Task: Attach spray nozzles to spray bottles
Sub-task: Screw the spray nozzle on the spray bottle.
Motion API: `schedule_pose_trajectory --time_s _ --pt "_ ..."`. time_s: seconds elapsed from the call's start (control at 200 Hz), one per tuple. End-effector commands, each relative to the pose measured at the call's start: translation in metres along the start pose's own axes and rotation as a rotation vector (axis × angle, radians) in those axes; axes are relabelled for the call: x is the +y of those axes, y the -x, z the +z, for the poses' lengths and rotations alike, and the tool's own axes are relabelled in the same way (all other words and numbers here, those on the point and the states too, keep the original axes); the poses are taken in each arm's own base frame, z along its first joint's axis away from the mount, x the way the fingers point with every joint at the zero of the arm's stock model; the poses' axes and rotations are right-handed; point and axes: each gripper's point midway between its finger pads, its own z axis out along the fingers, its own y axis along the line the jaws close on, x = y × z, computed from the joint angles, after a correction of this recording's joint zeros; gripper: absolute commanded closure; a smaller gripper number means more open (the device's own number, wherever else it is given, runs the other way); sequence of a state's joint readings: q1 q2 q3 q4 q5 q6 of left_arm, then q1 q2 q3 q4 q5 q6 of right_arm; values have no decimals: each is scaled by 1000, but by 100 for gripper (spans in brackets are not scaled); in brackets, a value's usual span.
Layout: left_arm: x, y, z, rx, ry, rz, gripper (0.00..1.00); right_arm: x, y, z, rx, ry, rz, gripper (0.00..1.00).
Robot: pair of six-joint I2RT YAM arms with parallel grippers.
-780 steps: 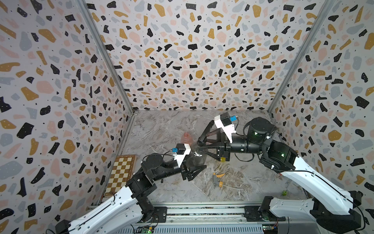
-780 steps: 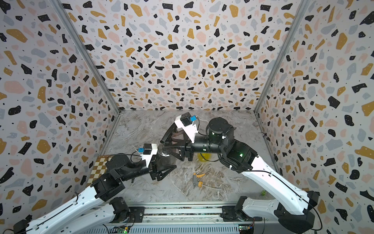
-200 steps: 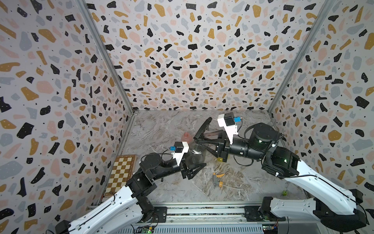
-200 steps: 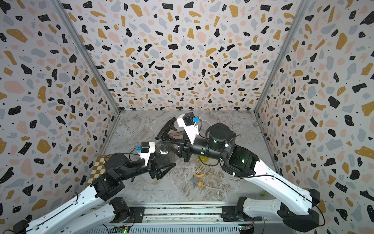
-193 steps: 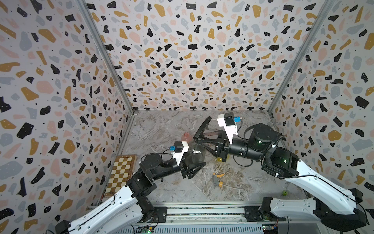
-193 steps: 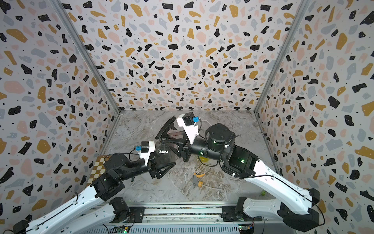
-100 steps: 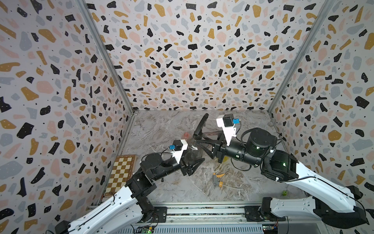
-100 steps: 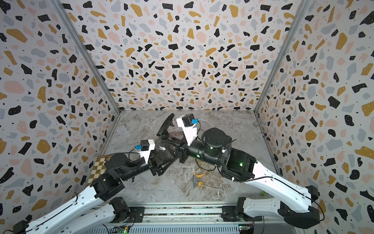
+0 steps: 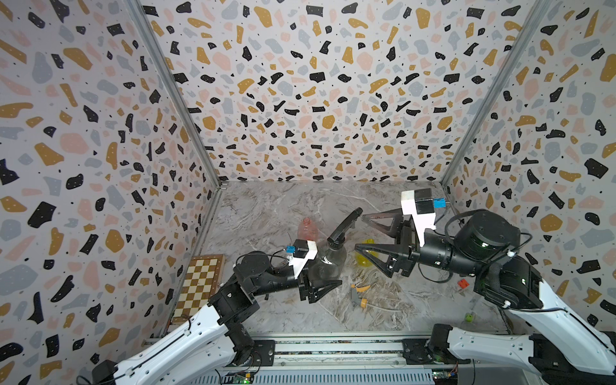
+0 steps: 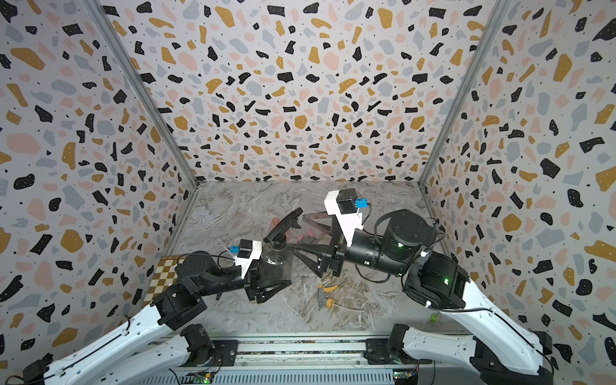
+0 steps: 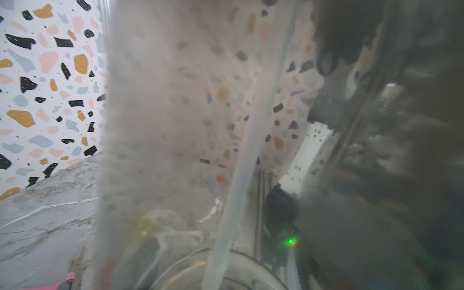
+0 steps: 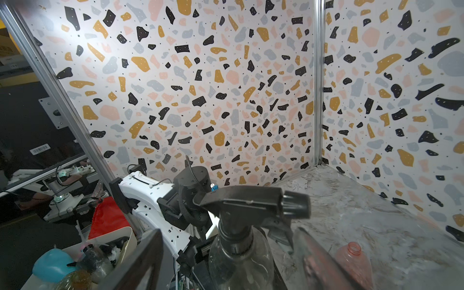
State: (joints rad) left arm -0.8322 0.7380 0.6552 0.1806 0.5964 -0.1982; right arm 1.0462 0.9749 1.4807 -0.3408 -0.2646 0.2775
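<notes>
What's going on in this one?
The left tool is shut on the smoky grey bottle, which has the black spray nozzle seated on its neck. The right tool is open beside that nozzle, holding nothing. The pink bottle and yellow bottle stand without nozzles, and a grey-and-yellow nozzle lies loose on the table.
</notes>
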Motion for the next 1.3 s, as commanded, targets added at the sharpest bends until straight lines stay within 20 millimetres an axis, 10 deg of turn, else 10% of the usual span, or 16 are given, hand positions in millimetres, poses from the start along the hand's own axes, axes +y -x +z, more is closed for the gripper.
schedule_pose_trajectory --time_s 0.0,0.24,0.931,1.016,1.121,1.151,1.292 --pt "-23 25 0 -49 -116 55 100 5 4 4 27 63 -60 14" --pt "-21 26 -1 -50 -102 49 100 11 -1 20 82 140 -77 21" --pt "38 33 -6 -81 245 19 100 -12 -40 52 147 60 86 97" --pt "40 30 -5 -77 254 4 56 -18 -40 54 134 31 92 100" --pt "42 26 -6 -79 259 -9 29 -25 -41 58 126 4 93 100" --pt "41 26 -6 -83 258 -9 1 -27 -41 58 121 -9 92 100" --pt "43 25 -11 -99 279 -14 1 -37 -44 60 119 -56 80 100"
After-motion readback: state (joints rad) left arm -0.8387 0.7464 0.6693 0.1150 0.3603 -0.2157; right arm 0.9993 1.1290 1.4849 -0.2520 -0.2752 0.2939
